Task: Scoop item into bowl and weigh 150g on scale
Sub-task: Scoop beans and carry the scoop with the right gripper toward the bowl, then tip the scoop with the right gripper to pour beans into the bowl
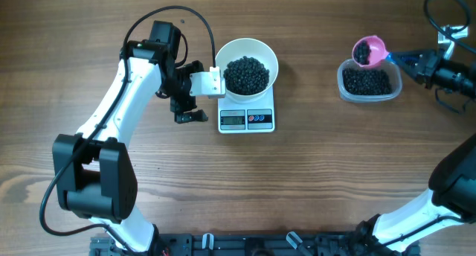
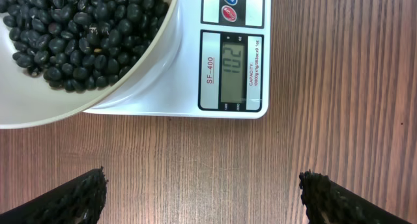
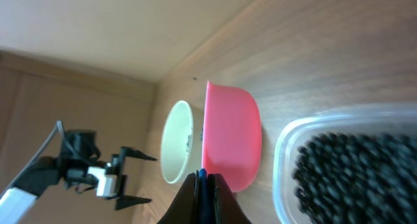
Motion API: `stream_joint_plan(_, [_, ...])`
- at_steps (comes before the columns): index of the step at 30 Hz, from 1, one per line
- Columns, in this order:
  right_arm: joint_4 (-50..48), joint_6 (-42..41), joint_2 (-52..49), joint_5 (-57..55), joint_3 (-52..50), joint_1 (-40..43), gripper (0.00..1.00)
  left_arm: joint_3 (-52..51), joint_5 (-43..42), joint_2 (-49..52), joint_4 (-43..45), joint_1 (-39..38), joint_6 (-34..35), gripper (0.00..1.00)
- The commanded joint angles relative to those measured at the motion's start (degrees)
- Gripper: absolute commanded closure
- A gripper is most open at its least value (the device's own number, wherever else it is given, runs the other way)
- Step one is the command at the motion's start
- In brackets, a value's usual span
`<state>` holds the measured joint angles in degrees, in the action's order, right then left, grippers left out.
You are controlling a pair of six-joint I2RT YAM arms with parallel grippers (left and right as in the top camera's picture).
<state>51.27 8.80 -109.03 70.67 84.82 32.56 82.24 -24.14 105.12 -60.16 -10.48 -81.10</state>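
Glossy white round bowl (image 1: 269,56) sits on the small white rectangular kitchen scale (image 1: 248,120), so its heap of tiny black beans (image 1: 246,74) registers on the display. Left gripper (image 2: 202,201) waits beside the scale, jaws apart and empty. Right gripper (image 1: 413,60) is clamped on the small pink plastic scoop (image 1: 369,50), held loaded over the clear plastic tub (image 1: 368,82), presumably for topping up.

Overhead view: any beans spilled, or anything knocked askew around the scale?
Little stands out. All beans but one lie inside the bowl, the pink scoop or the clear tub; one lies on the table, behind and left of the bowl. The bowl sits on the scale.
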Motion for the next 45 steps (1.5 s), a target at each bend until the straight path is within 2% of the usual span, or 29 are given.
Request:
stream_joint_plan(1, [-2.0, -1.5, -0.6, 5.9, 0.0, -4.0, 0.96, 0.2, -1.5, 0.2, 0.0, -0.2, 0.4, 0.00])
stream_joint_plan(6, [-11.2, -6.4, -0.6, 5.7, 0.0, -16.9, 0.96, 0.2, -1.5, 0.2, 0.0, -0.5, 0.4, 0.00])
stream_joint_plan(9, [-15.9, -6.4, -0.6, 2.3, 0.0, -25.5, 0.96, 0.2, -1.5, 0.2, 0.0, -0.7, 0.4, 0.00])
stream_joint_plan(11, [-16.3, -4.4, -0.6, -2.8, 0.0, -29.5, 0.96, 0.2, -1.5, 0.2, 0.0, -0.6, 0.4, 0.00])
stream_joint_plan(13, [-16.3, 0.9, -0.6, -6.6, 0.0, -33.2, 0.96, 0.2, -1.5, 0.2, 0.0, -0.9, 0.4, 0.00])
stream_joint_plan(15, [-16.3, 2.1, -0.6, -10.3, 0.0, -35.4, 0.96, 0.2, -1.5, 0.2, 0.0, -0.9, 0.4, 0.00])
stream_joint_plan(16, [-17.0, 0.5, -0.6, -13.5, 0.0, -36.3, 0.96, 0.2, -1.5, 0.2, 0.0, -0.9, 0.4, 0.00])
stream_joint_plan(19, [-21.0, -6.1, -0.6, -13.0, 0.0, -36.5, 0.96, 0.2, -1.5, 0.2, 0.0, -1.0, 0.4, 0.00])
stream_joint_plan(22, [-22.9, -6.2, 0.0, -10.9, 2.1, -36.7, 0.96, 0.2, -1.5, 0.2, 0.0, -1.0, 0.4, 0.00])
stream_joint_plan(25, [-22.9, -4.9, 3.4, -17.9, 3.0, -38.1, 0.96, 0.2, -1.5, 0.2, 0.0, -1.0, 0.4, 0.00])
stream_joint_plan(30, [-22.7, 6.9, 9.6, -31.4, 3.0, -42.5, 0.96, 0.2, -1.5, 0.2, 0.0, -1.0, 0.4, 0.00])
stream_joint_plan(32, [-22.1, 14.7, 11.1, -36.9, 3.0, -44.5, 0.96, 0.2, -1.5, 0.2, 0.0, -1.0, 0.4, 0.00])
stream_joint_plan(33, [-21.4, 22.6, 11.7, -40.1, 3.0, -45.9, 0.96, 0.2, -1.5, 0.2, 0.0, -1.0, 0.4, 0.00])
stream_joint_plan(37, [-21.6, 28.9, 11.8, -43.3, 3.0, -46.9, 0.96, 0.2, -1.5, 0.2, 0.0, -1.0, 0.4, 0.00])
stream_joint_plan(40, [-22.8, 37.4, 11.8, -48.5, 2.9, -46.9, 0.96, 0.2, -1.5, 0.2, 0.0, -1.0, 0.4, 0.00])
stream_joint_plan(42, [-23.8, 39.2, 11.8, -48.6, 2.9, -46.8, 0.96, 0.2, -1.5, 0.2, 0.0, -1.0, 0.4, 0.00])
stream_joint_plan(45, [-23.8, 39.0, 11.8, -39.6, 2.9, -46.9, 0.96, 0.2, -1.5, 0.2, 0.0, -1.0, 0.4, 0.00])
